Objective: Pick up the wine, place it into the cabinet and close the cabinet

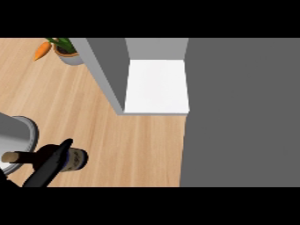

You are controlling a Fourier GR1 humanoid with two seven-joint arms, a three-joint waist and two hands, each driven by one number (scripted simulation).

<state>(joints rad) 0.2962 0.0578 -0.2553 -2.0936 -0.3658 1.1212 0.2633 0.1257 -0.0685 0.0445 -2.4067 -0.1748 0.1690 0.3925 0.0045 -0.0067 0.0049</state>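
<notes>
**Wine bottle standing at the lower left**

At the lower left of the wooden tabletop (100,114), the wine bottle (48,157) is seen standing upright. Its cork end is turned upward. A black hand (51,165) is open at the dark bottle, so the bottle is not held in it. Which hand it is cannot be told for sure, but it is seen at the left side, beside a grey round-rimmed object. The cabinet (155,85) is found well apart from the bottle, higher up, with its white inside shown open. A small plant pot (67,56) with something orange beside it is placed at the top left.
</notes>
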